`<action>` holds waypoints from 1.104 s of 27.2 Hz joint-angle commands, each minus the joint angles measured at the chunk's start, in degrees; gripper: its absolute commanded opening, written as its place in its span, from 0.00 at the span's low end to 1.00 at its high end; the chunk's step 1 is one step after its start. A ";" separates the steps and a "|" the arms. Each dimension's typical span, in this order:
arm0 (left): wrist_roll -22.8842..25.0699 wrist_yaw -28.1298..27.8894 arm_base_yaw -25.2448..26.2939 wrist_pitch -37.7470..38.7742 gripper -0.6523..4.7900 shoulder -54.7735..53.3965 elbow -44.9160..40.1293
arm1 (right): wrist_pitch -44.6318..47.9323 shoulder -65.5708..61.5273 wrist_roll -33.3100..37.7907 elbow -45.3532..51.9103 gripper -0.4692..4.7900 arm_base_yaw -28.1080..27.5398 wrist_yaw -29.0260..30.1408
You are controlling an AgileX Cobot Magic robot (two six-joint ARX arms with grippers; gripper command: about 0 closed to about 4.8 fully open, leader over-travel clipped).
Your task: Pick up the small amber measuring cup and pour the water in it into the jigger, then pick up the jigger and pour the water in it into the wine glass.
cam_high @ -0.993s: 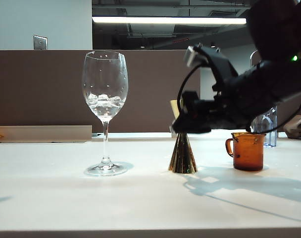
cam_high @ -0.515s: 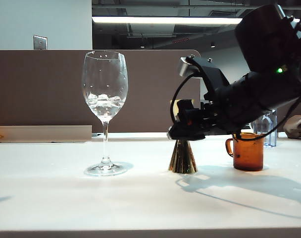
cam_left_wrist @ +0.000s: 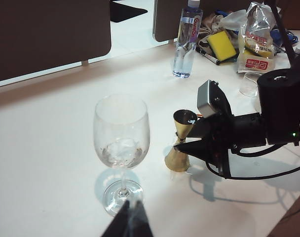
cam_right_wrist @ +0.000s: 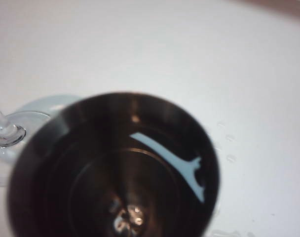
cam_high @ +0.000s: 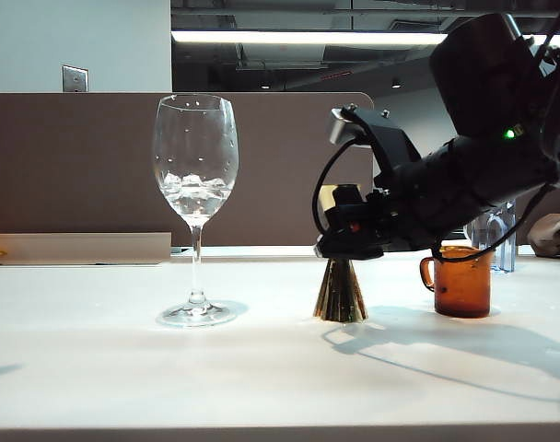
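Your right pincer (cam_high: pixel 340 241) sits at the narrow waist of the shiny gold hourglass-shaped metal jigger (cam_high: pixel 340 295), which stands upright on the white bench (cam_high: pixel 262 368). You cannot tell whether its jaws press the metal yet. The right wrist view looks straight down into the jigger's dark upper cup (cam_right_wrist: pixel 115 168).

Left of the jigger stands the tall clear stemmed wine glass (cam_high: pixel 195 166), with a little clear water (cam_high: pixel 195 195) in its bowl.

Right of the jigger, just apart, stands the small translucent amber measuring cup (cam_high: pixel 461 281).

Your left pincer (cam_left_wrist: pixel 128 222) hangs high above the bench, well away from the glass, its fingers close together, holding nothing.
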State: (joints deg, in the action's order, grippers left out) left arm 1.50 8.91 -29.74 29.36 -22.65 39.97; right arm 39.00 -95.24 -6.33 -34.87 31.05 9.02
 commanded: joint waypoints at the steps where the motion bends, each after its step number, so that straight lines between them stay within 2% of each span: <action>1: 0.13 0.13 0.00 -0.70 0.12 -0.04 0.15 | 0.70 0.15 0.11 -0.31 0.37 0.07 0.09; 8: 0.13 0.15 0.00 -0.70 0.12 -0.04 0.15 | 0.70 0.15 0.11 -0.31 0.35 0.07 0.11; 11: 0.13 0.15 0.00 -0.70 0.12 -0.04 0.15 | 0.70 0.15 0.11 -0.31 0.27 0.07 0.09; 18: 0.15 0.15 0.00 -0.70 0.12 -0.04 0.15 | 0.68 0.15 0.11 -0.31 0.26 0.07 0.07; 19: 0.13 0.13 0.00 -0.70 0.12 -0.04 0.15 | 0.68 0.15 0.11 -0.31 0.24 0.07 0.09; 20: 0.13 0.13 0.00 -0.70 0.12 -0.04 0.15 | 0.68 0.15 0.11 -0.31 0.16 0.07 0.07; 23: 0.13 0.15 0.00 -0.70 0.12 -0.04 0.15 | 0.68 0.17 0.11 -0.42 0.16 0.09 0.07; 25: 0.13 0.13 0.00 -0.70 0.12 -0.04 0.15 | 0.52 0.22 0.11 -0.68 0.08 0.11 0.00; 30: 0.13 0.15 0.00 -0.70 0.12 -0.04 0.15 | -1.49 0.59 0.09 -2.75 0.08 0.15 -0.13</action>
State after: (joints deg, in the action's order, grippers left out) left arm 1.50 8.91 -29.74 29.36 -22.65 39.97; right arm 37.28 -95.22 -6.26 -36.64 31.09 8.97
